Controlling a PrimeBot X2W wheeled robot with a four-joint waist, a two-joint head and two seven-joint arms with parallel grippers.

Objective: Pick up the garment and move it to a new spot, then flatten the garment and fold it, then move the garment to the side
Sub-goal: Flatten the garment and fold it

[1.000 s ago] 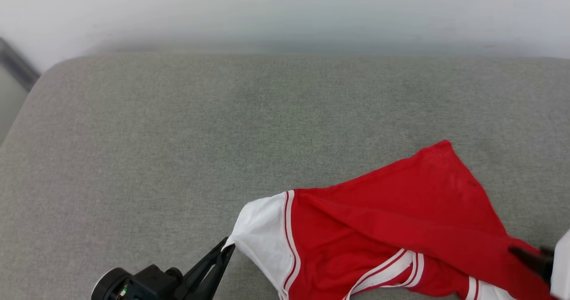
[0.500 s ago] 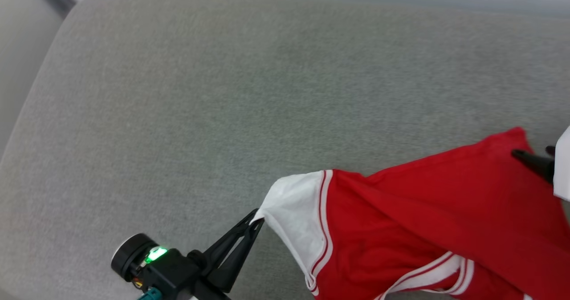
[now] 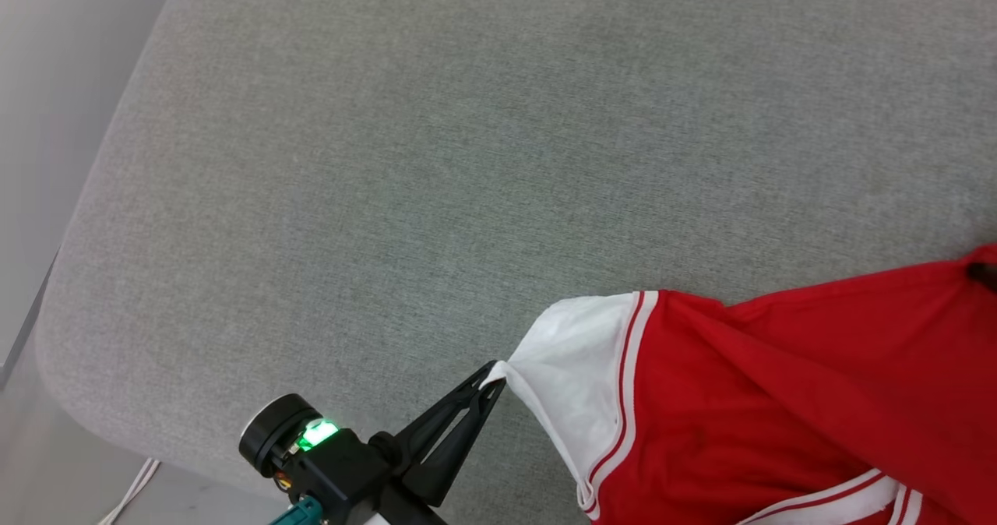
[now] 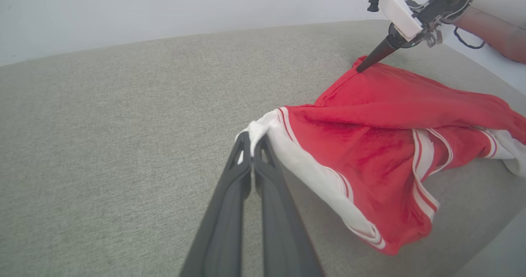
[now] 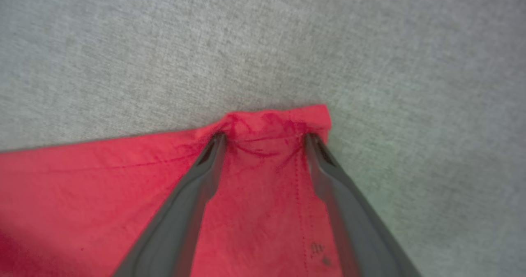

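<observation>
While clamped by the left pincer (image 3: 492,371) at one sleeve (image 3: 572,361), lying crumpled on the grey cushion (image 3: 389,159): garment (image 3: 779,400).
Shut tight on the tip of the white sleeve, with that corner pulled taut to a point. Red cloth uppermost, with red-white striped trim (image 3: 627,385) at the sleeve seam and along a lower fold. Spread wide at the right pincer (image 5: 265,139), both tips pressed down on the far red hem corner (image 5: 279,118), cloth puckered between them, no grip taken. Placed over the right part of the cushion in the head view, close to its near edge, bare grey fabric to the left and beyond. Not possible to tell whether the sleeve tip clears the cushion.
</observation>
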